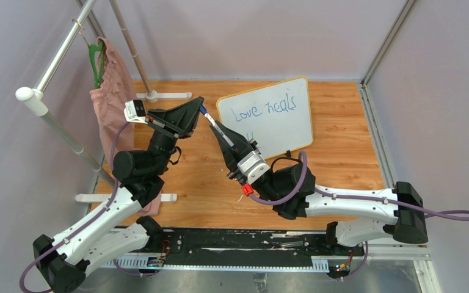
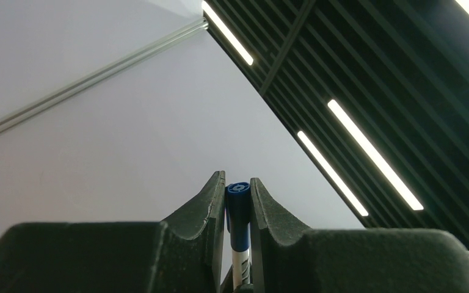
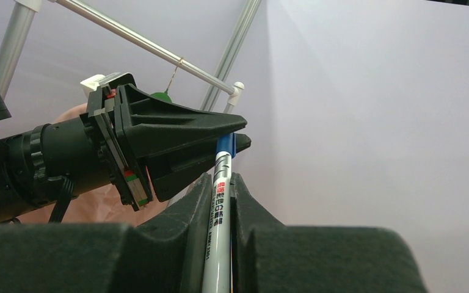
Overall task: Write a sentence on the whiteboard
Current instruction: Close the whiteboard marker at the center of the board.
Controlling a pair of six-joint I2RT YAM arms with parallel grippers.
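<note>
The whiteboard (image 1: 284, 131), white with a yellow rim, leans at the back of the wooden floor. On it, the sentence (image 1: 264, 108) reads "Love heals" in blue. A few strokes on a lower line are partly hidden behind my right arm. A marker (image 1: 211, 122) hangs in the air left of the board, held between both grippers. My left gripper (image 1: 199, 110) (image 2: 238, 183) is shut on its blue cap (image 2: 239, 204). My right gripper (image 1: 218, 130) (image 3: 220, 177) is shut on its white barrel (image 3: 217, 213). The cap (image 3: 225, 145) shows between the left fingers (image 3: 183, 125).
A pink garment (image 1: 111, 97) hangs from a green hanger (image 1: 98, 61) on a white metal rack (image 1: 33, 97) at the left. The rack's feet (image 1: 165, 95) (image 1: 91, 198) rest on the wood. Grey enclosure walls stand on three sides.
</note>
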